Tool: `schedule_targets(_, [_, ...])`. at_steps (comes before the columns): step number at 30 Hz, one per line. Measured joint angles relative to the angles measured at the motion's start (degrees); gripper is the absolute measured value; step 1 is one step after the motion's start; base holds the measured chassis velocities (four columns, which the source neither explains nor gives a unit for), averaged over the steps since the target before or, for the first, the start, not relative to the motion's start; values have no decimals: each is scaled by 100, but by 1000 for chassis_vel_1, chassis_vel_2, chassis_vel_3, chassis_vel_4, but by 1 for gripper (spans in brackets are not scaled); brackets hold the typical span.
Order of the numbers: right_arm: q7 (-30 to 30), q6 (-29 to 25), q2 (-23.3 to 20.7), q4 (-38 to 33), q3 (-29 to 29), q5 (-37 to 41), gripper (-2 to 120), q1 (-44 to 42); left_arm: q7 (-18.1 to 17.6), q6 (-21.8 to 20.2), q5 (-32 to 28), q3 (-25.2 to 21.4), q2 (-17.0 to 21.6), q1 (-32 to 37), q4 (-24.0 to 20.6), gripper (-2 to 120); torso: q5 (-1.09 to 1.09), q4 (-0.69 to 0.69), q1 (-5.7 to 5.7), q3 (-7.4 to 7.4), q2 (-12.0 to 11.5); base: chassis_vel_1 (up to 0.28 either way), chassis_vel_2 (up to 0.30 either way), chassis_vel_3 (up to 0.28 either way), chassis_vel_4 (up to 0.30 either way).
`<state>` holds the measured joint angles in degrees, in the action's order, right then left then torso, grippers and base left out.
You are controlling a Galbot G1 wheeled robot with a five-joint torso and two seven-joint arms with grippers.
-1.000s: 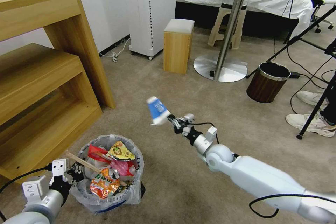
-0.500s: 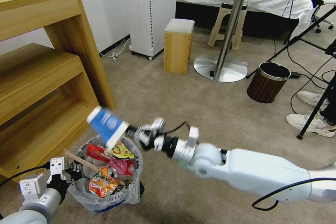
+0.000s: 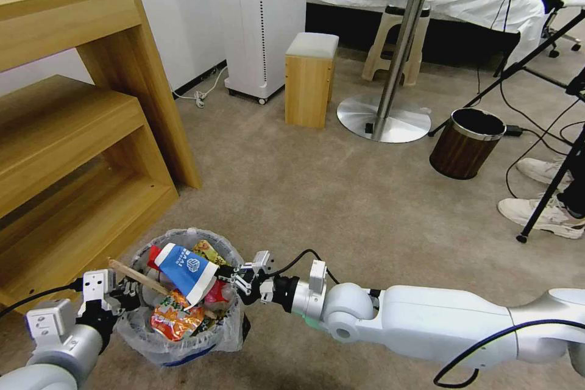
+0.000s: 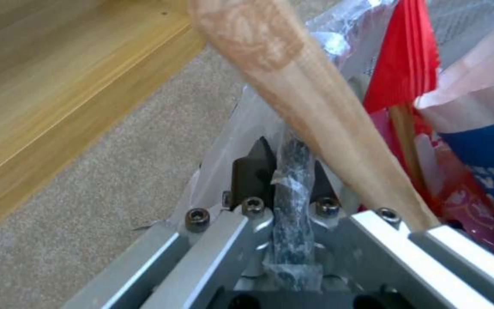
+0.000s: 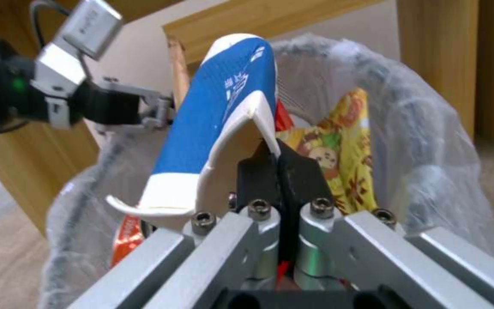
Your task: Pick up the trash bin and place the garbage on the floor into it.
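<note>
The trash bin [image 3: 183, 332], lined with a crinkly plastic bag, stands on the beige floor [image 3: 341, 207] at lower left. My left gripper [image 3: 125, 289] is shut on its bag-covered rim [image 4: 293, 171]. Inside lie a wooden stick [image 4: 315, 120], red wrappers [image 4: 407, 64], and orange [image 3: 173, 320] and yellow packets [image 5: 338, 159]. My right gripper [image 3: 234, 277] reaches in from the right, shut on the lip of a blue-white paper cup [image 3: 186, 268]. The cup [image 5: 224, 111] lies tilted over the bin's mouth, on top of the litter.
A wooden shelf unit [image 3: 73, 134] stands close on the bin's left. Farther off are a small wooden stool [image 3: 311, 79], a round table's metal base [image 3: 384, 119], a brown wood-grain bin [image 3: 466, 143], white sneakers [image 3: 548, 213], tripod legs and cables at the right.
My right arm has swung left and down, carrying the paper cup from above the open carpet to the bin's mouth. The left gripper and bin have barely moved.
</note>
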<state>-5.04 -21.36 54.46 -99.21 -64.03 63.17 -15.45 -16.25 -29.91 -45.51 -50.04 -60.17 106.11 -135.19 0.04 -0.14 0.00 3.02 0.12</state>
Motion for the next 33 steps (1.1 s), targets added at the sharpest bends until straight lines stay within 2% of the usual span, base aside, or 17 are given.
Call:
schedule_targets(15, [440, 10, 63, 84, -4, -217, 0, -121, -1, -10, 15, 60, -20, -21, 8, 0, 0, 0, 0, 0, 0, 0, 0, 0, 0])
schedule_targets(17, [484, 23, 62, 38, -4, -218, 7, -95, 3, -10, 17, 61, -19, -21, 10, 0, 0, 0, 0, 0, 0, 0, 0, 0, 0])
schedule_targets(18, [484, 23, 62, 38, -4, -218, 7, -95, 3, -10, 17, 61, -19, -21, 10, 0, 0, 0, 0, 0, 0, 0, 0, 0, 0])
schedule_targets(21, [623, 49, 65, -35, -16, -231, 22, -73, 4, -10, 17, 61, -16, -19, 7, 0, 0, 0, 0, 0, 0, 0, 0, 0, 0])
schedule_targets(22, [623, 49, 65, -35, -16, -231, 22, -73, 4, -10, 17, 61, -16, -19, 7, 0, 0, 0, 0, 0, 0, 0, 0, 0, 0])
schedule_targets(25, [719, 51, 67, -134, -19, -252, 37, -83, 6, -10, 15, 56, -5, -20, 24, 0, 0, 0, 0, 0, 0, 0, 0, 0, 0])
schedule_targets(27, [729, 52, 64, -157, -21, -253, 40, -84, 6, -10, 13, 49, 1, -23, 41, 0, 1, 0, 0, 0, 0, 0, 0, 0, 0])
schedule_targets(29, [761, 57, 45, -259, -25, -263, 52, -91, 1, -17, 3, 23, 30, -28, 98, 0, 0, 0, 0, 0, 0, 0, 0, 0, 0])
schedule_targets(30, [761, 57, 45, -259, -25, -263, 52, -91, 1, -17, 3, 23, 30, -28, 98, 0, 0, 0, 0, 0, 0, 0, 0, 0, 0])
schedule_targets(33, [796, 64, 36, -310, 7, -292, 65, -102, 1, -22, -5, 20, 30, -27, 123, 0, 0, 0, 0, 0, 0, 0, 0, 0, 0])
